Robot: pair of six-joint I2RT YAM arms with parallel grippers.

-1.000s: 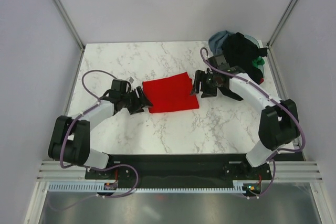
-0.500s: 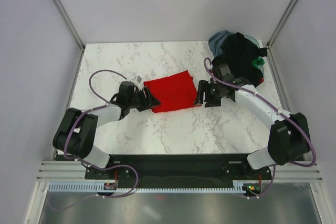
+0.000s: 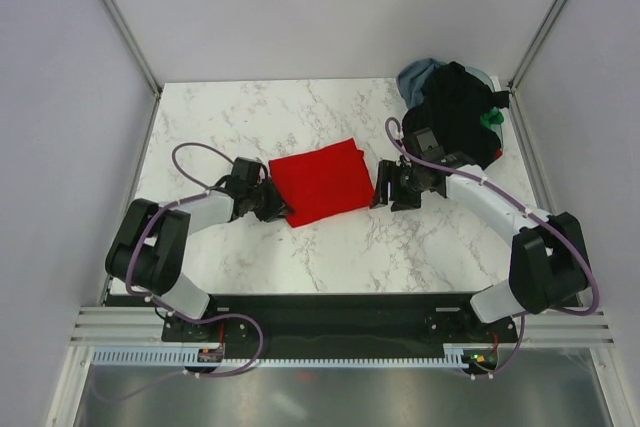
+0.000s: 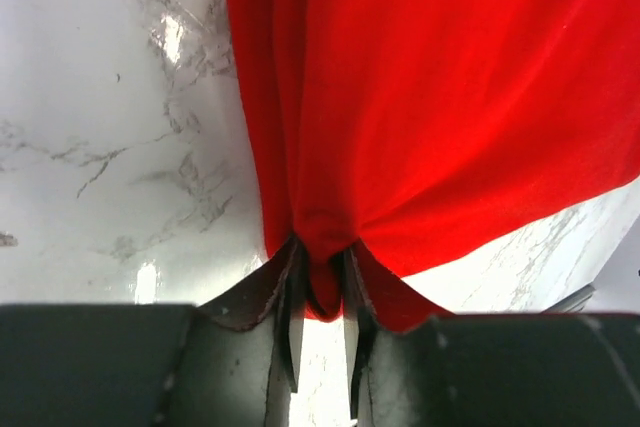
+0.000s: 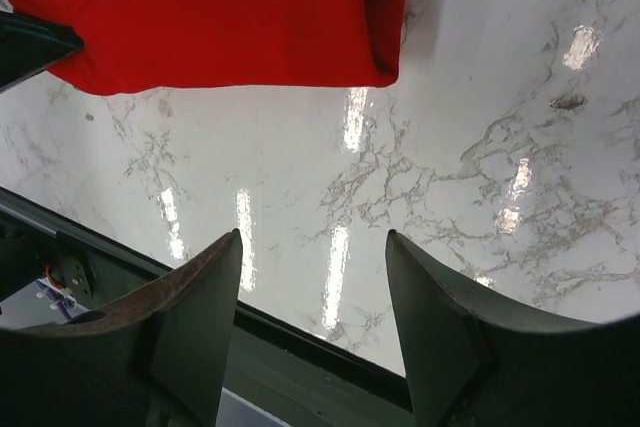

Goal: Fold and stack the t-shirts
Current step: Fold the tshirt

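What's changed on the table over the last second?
The left gripper, shut on the red t-shirt, dragged its near-left corner nearer, skewing it. The right gripper moved nearer beside the right edge and sits open, off the cloth. The pile of shirts stayed put.

**Left pincer takes the corner**

The left pincer (image 4: 320, 269) has moved in and closed on the red shirt's (image 3: 322, 182) near left corner, bunching it. The right pincer (image 5: 312, 307) has drawn back from the right edge, open over bare tabletop (image 5: 470, 147). The shirt now lies more skewed.
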